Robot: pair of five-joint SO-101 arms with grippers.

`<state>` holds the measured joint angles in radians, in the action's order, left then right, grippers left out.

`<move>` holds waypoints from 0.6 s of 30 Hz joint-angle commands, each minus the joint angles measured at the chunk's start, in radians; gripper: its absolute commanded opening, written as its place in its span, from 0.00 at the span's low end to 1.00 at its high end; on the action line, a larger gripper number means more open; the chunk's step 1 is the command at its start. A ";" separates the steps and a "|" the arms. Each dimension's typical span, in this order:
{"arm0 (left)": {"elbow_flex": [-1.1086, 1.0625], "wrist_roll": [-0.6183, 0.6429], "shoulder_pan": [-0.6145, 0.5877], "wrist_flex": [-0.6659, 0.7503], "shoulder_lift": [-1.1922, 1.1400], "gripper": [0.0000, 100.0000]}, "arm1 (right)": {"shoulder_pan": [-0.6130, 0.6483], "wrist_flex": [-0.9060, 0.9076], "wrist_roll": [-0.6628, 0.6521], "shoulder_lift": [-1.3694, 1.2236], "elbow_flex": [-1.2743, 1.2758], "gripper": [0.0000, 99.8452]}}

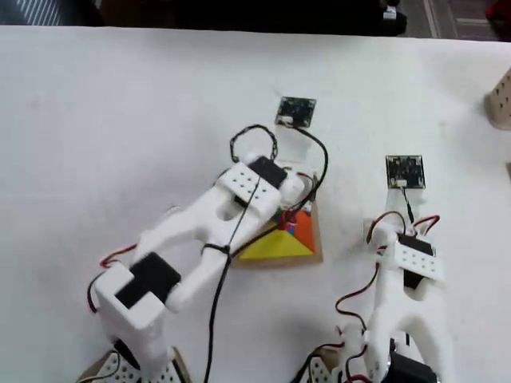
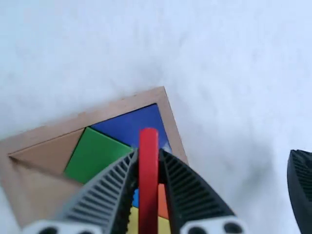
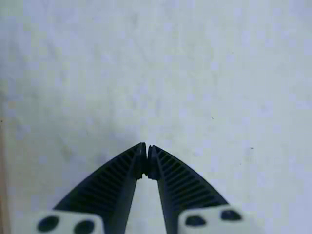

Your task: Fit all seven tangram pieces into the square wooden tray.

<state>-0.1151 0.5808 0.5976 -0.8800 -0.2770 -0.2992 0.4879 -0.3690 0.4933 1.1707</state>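
The square wooden tray [image 2: 165, 105] lies on the white table under my left arm; in the high view the tray [image 1: 318, 247] peeks out beside that arm. Inside it I see a blue piece [image 2: 131, 124], a green piece [image 2: 95, 153], an orange piece [image 2: 163, 201] and a yellow piece [image 1: 279, 245]. Part of the tray floor [image 2: 46, 156] is bare wood. My left gripper [image 2: 147, 153] is shut on a red piece [image 2: 148, 180], held on edge just above the blue and orange pieces. My right gripper [image 3: 146, 158] is shut with nothing in it, over bare table right of the tray.
The right arm [image 1: 407, 271] stands to the right of the tray. Two small black circuit boards [image 1: 296, 112] [image 1: 405, 171] are the wrist cameras on the arms. A wooden object [image 1: 501, 100] sits at the right table edge. The far and left table areas offer open room.
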 commanded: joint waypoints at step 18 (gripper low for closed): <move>-0.037 -0.112 -0.024 0.015 -0.056 0.29 | 0.010 -0.005 0.008 0.025 -0.038 0.02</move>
<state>-0.1626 0.5010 0.5823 -0.8677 -0.3353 -0.2992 0.4879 -0.3690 0.4933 1.1707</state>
